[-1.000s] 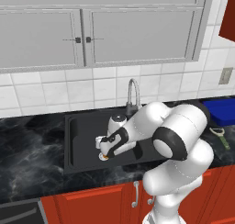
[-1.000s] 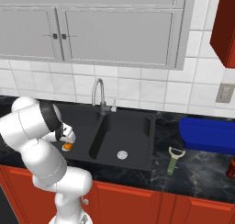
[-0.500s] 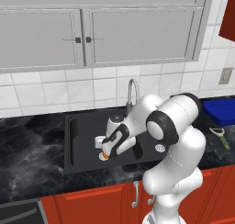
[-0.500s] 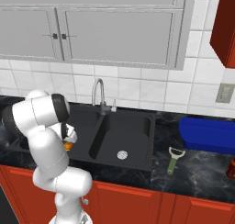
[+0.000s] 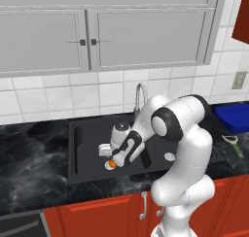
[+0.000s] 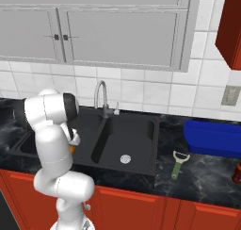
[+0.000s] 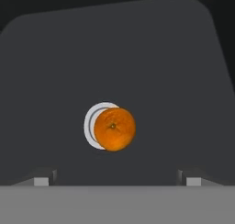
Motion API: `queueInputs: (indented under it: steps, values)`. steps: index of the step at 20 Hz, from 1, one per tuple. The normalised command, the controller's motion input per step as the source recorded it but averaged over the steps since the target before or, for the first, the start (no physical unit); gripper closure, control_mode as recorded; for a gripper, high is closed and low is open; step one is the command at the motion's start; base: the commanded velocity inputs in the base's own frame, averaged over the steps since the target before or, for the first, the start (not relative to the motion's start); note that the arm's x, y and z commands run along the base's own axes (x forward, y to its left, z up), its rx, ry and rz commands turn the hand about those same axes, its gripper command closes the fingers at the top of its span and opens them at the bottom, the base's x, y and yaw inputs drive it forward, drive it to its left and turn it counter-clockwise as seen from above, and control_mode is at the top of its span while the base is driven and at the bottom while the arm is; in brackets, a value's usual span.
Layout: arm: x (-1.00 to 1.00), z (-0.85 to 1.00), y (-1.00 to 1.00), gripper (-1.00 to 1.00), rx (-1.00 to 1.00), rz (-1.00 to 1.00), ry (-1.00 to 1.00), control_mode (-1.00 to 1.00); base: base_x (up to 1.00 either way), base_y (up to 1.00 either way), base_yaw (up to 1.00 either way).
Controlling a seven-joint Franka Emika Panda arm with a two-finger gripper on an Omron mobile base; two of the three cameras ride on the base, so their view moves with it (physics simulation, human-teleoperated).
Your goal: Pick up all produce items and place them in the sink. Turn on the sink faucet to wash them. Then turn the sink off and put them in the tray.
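The small orange fruit (image 7: 114, 129) lies on the round silver drain (image 7: 92, 126) in the left basin of the black sink (image 5: 74, 156). My gripper (image 7: 118, 179) hangs right above it, open, with a dark fingertip (image 7: 45, 177) on each side and nothing between them. From the left base the gripper (image 5: 110, 156) sits low in the basin, just over the fruit (image 5: 112, 164). From the right base my arm covers most of the fruit (image 6: 71, 148). The silver faucet (image 5: 139, 92) arches behind the sink. The blue tray (image 6: 214, 138) rests on the counter at the right.
A green-handled peeler (image 6: 177, 163) lies on the black counter between the sink and the tray. The right basin (image 6: 125, 144) has its own drain. My white arm reaches across the sink's front. Grey cabinets hang overhead and red cabinets stand below.
My arm's elbow has swung up and in toward the sink. The hand stays over the fruit in the left basin, and the jaws stay open.
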Motion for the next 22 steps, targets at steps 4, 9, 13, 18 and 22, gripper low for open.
queueInputs:
  steps: [4,9,13,18,22]
  values:
    - [0.03,-0.15,0.03,-1.00,0.00,0.00,-0.03,-1.00,0.00,0.00,0.00]
    - [-0.02,-0.02,0.00,-1.00,0.01,0.00,0.00,-1.00,0.00,0.00,0.00]
    - [-0.01,0.00,0.00,-1.00,0.01,-0.02,0.00,-1.00,0.00,0.00,0.00]
    - [0.01,0.00,0.00,-1.00,0.00,-0.01,0.00,-1.00,0.00,0.00,0.00]
    - [0.08,0.00,0.00,-1.00,0.00,0.00,0.00,-1.00,0.00,0.00,0.00]
